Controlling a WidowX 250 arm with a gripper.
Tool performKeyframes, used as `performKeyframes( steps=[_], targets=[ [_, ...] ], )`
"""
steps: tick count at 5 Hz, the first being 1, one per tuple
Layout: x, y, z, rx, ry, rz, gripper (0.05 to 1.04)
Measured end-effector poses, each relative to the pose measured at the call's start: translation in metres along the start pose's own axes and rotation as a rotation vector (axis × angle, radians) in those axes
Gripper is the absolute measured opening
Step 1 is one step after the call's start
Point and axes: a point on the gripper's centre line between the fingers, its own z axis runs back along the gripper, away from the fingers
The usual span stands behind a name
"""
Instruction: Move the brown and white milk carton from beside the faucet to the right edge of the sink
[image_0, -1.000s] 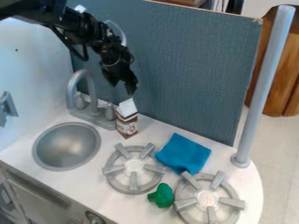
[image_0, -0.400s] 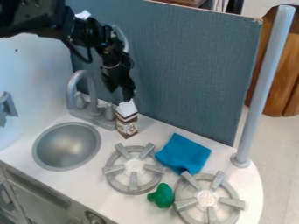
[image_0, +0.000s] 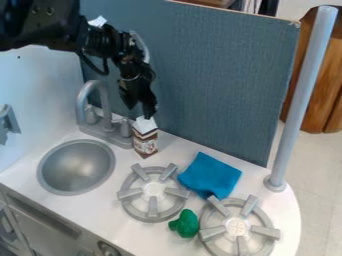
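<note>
**Gripper hangs over the carton, between faucet and back panel**

We see the gripper (image_0: 139, 111) at the upper left, pointing down just above the brown-and-white carton (image_0: 145, 143). Its fingers stand apart with nothing clamped between them. One fingertip overlaps the carton's white top in our view, and we cannot tell whether they touch. The carton stands upright on the white bench (image_0: 119, 231), near its back edge.

Around it we find little room on two sides. The grey faucet (image_0: 81, 102) rises to the left, with its nearer handle (image_0: 125, 129) just beside the carton. The blue-grey panel (image_0: 220, 75) stands behind, closing off that side. In front of the carton we have the left burner (image_0: 153, 189), its raised grey prongs near the carton's foot. The round metal sink (image_0: 77, 167) is set into the bench to the left, in front of the faucet.

Farther right, a crumpled blue cloth (image_0: 210, 175) lies between the carton and the right burner (image_0: 236, 226). A green lumpy object (image_0: 185, 223) sits between the two burners, towards the front. We also see a grey pole (image_0: 300, 95) rising from the bench at the right, beside the panel's edge.
</note>
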Motion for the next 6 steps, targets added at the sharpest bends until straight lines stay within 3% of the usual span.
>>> performKeyframes(
  steps=[3,4,5,6],
  targets=[
    [-0.001,-0.019,-0.031,0.007,0.06,-0.053,1.001],
    [0.001,-0.019,-0.036,0.036,0.078,-0.055,0.947],
    [-0.001,-0.017,-0.039,0.074,0.071,0.023,0.818],
    [-0.002,-0.017,-0.039,0.079,0.06,0.05,0.818]
  ],
)
